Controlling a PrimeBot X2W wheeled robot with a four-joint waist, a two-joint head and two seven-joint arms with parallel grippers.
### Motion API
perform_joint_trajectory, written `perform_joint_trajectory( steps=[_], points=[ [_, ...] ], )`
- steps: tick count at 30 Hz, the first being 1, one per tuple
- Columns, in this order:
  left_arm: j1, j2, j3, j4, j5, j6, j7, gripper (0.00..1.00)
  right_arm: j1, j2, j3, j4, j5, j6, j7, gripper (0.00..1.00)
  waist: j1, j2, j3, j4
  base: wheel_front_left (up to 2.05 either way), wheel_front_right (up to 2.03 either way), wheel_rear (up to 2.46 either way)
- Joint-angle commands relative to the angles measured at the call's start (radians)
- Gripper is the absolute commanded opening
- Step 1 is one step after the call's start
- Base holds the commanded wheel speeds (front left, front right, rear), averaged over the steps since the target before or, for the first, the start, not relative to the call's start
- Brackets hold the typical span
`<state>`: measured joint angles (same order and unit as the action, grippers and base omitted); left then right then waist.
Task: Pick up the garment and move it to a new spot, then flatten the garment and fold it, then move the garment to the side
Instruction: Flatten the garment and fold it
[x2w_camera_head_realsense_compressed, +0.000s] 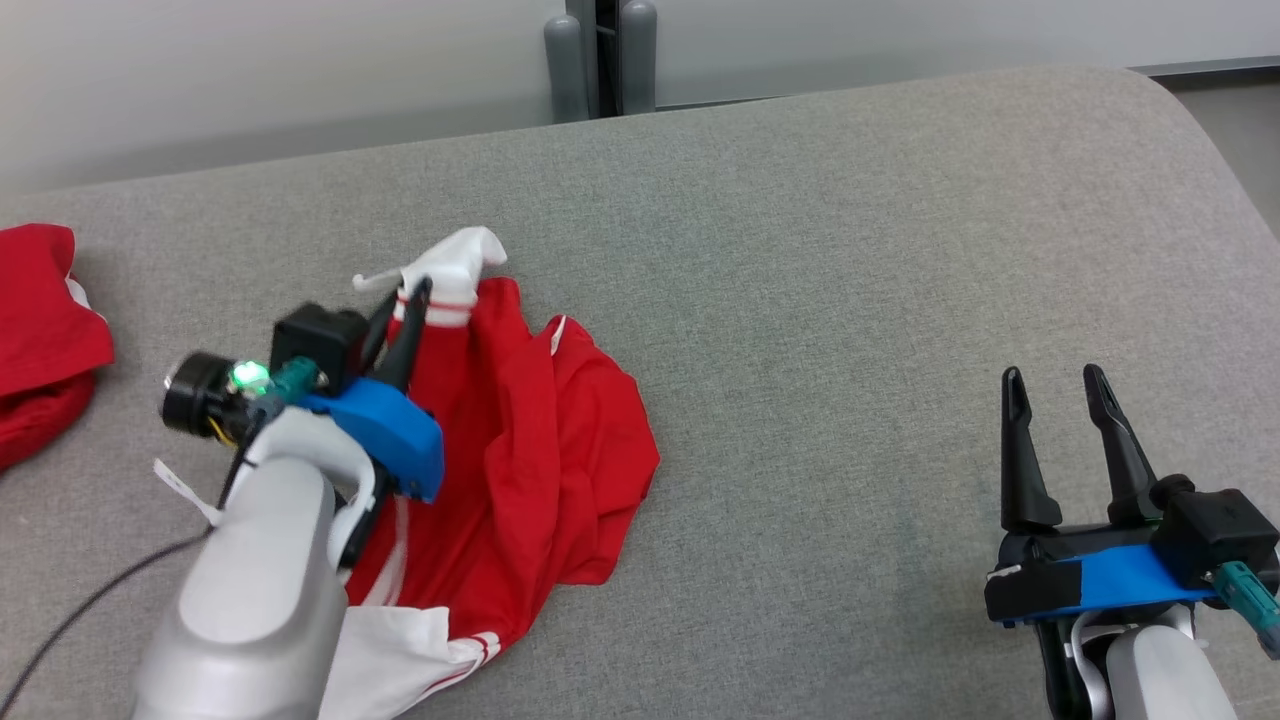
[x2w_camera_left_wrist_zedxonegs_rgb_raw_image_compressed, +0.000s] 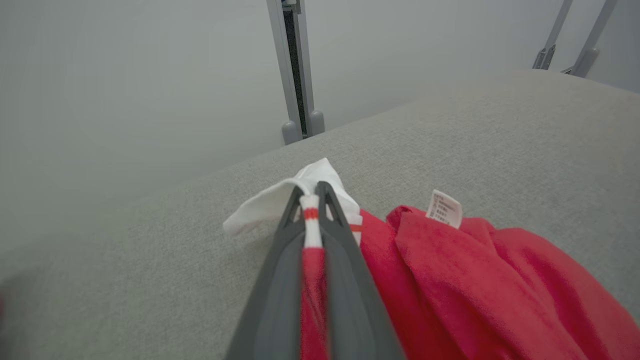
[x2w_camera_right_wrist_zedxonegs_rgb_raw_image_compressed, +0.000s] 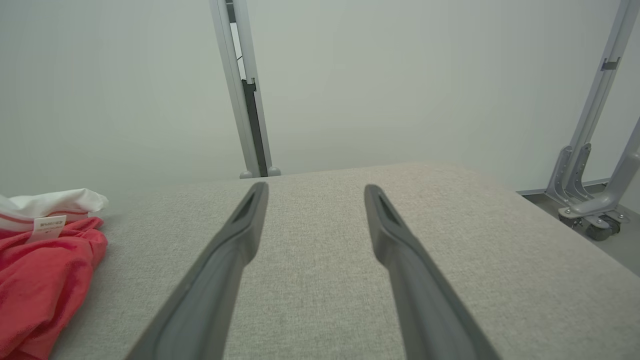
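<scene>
Pickup: clamps left hand (x2w_camera_head_realsense_compressed: 412, 297) on white striped edge of garment (x2w_camera_head_realsense_compressed: 540, 440) to lift it, holds right hand (x2w_camera_head_realsense_compressed: 1055, 385) apart over bench (x2w_camera_head_realsense_compressed: 850, 300).

Bright, even, diffuse light is spread over the grey woven fabric surface (x2w_camera_head_realsense_compressed: 850, 300). Only a faint, soft shadow is cast along the edge of the crumpled red and white garment (x2w_camera_head_realsense_compressed: 540, 450). In the left wrist view, the long dark fingers (x2w_camera_left_wrist_zedxonegs_rgb_raw_image_compressed: 280, 290) are softened near the bottom edge. A small green lamp (x2w_camera_head_realsense_compressed: 248, 377) is overexposed.

A grey padded surface (x2w_camera_head_realsense_compressed: 850, 300) bears a red-and-white garment (x2w_camera_head_realsense_compressed: 540, 450) and red cloth (x2w_camera_head_realsense_compressed: 40, 320).
</scene>
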<state>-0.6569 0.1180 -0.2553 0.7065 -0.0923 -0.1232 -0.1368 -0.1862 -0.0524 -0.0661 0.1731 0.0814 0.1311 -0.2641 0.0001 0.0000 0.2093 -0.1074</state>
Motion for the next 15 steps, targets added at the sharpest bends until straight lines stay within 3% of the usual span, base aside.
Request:
perform_joint_trajectory(
  steps=[1, 8, 15],
  points=[
    [-0.05, 0.019, -0.001, -0.03, 0.005, 0.0, -0.012, 0.0, -0.009, 0.004, -0.004, -0.003, 0.001, -0.001, 0.0, 1.0, -0.0001, 0.0, -0.005, 0.004, 0.0, 0.0, 0.0],
    [-0.159, 0.049, -0.034, -0.206, 0.012, -0.004, 0.0, 0.0, 0.008, 0.003, -0.012, 0.003, 0.009, -0.001, 0.0, 1.0, -0.0001, 0.0, -0.033, 0.004, 0.0, 0.0, 0.0],
    [-0.139, 0.062, -0.054, -0.367, -0.001, -0.005, 0.046, 0.0, 0.015, 0.003, -0.015, 0.007, 0.019, -0.001, 0.0, 1.0, -0.0001, 0.0, -0.046, -0.006, 0.0, 0.0, 0.0]
  ],
)
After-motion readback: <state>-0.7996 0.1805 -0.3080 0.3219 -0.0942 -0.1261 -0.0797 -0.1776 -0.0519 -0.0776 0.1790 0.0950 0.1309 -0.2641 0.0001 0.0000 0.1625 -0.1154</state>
